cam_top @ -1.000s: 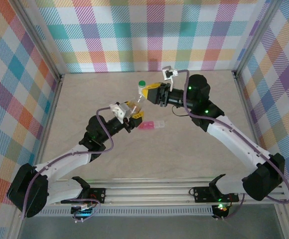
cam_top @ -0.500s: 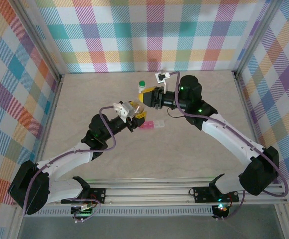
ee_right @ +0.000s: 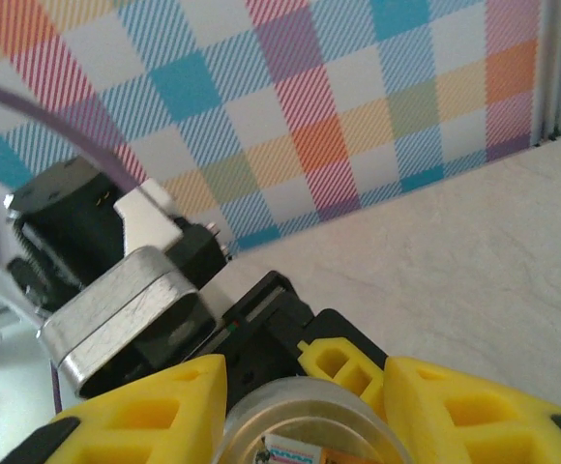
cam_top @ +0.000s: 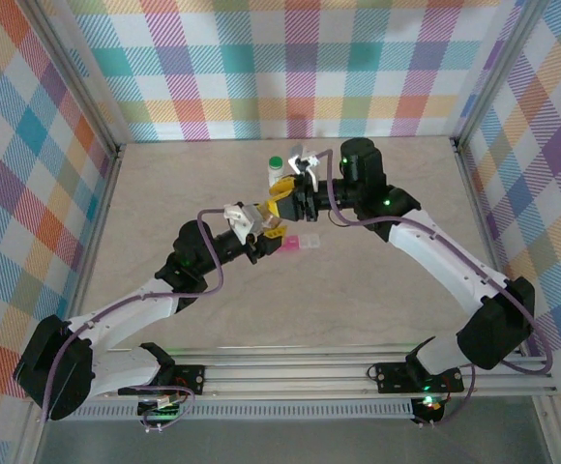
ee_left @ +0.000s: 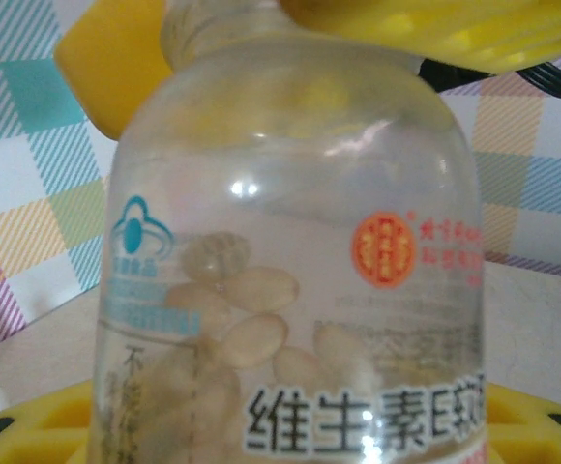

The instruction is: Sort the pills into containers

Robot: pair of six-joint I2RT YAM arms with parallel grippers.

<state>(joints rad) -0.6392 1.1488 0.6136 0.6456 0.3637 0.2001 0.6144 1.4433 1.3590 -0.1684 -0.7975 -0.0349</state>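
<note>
Left wrist view: left end effector [ee_left: 290, 430] clenches the pill bottle [ee_left: 290, 242] by its body, steadying it; right end effector [ee_right: 305, 406] grasps its top, apparently to uncap. Containers [cam_top: 300, 245] lie on the surface [cam_top: 377, 290] just beside, awaiting pills.

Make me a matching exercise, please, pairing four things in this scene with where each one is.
Things:
1. clear bottle
2. green-capped bottle
3. pill box
4. pills

Places:
A. lying flat on the table
B. inside the clear bottle
C. held up off the table
D. standing upright towards the back of the table

Pairs: 1-C, 2-D, 3-A, 4-B.
</note>
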